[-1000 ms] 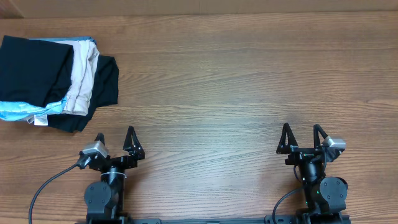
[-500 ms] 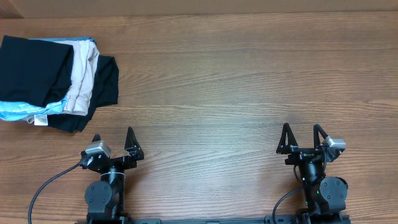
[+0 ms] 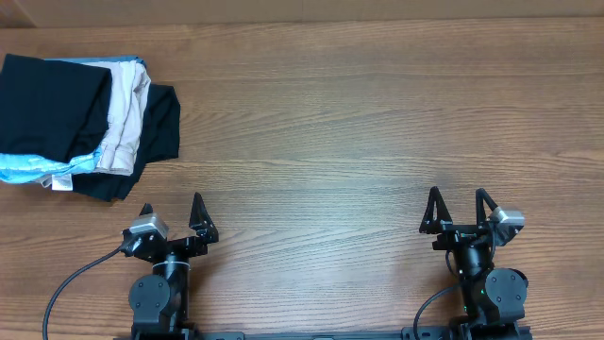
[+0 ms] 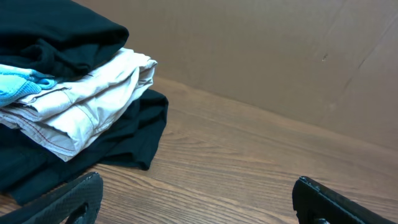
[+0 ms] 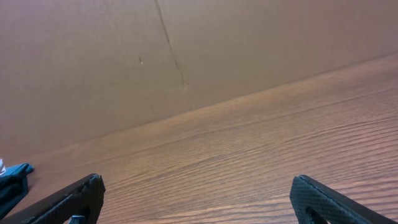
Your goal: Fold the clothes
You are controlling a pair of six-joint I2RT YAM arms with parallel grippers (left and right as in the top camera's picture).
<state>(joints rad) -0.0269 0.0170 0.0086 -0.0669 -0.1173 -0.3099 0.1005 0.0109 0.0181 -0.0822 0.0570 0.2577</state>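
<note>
Clothes (image 3: 52, 104) for this job, black and soft, lie in a small pile at the far left corner of the bench (image 3: 359, 123). One black folded layer sits on top. More black fabric spreads out underneath toward the right, and I cannot tell whether the two are the same garment. Between these layers I see a beige garment (image 3: 125, 118), folded and overhanging the lower black cloth. A light blue garment (image 3: 26, 168) pokes out at the left edge of the pile, with a small white tag (image 3: 61, 182) by its near corner. From the left wrist camera the stack reads the same way: black on top, a bit of blue, beige below it, and black touching the wood. My left hand (image 3: 172, 202) sits at the near edge of the bench, near the pile but apart from it, with its fingers spread wide. My right hand (image 3: 458, 194) is well off to the right, also at the near edge, with its fingers likewise parted. A plain brown wall (image 5: 186, 50) stands behind the bench in both wrist views.
</note>
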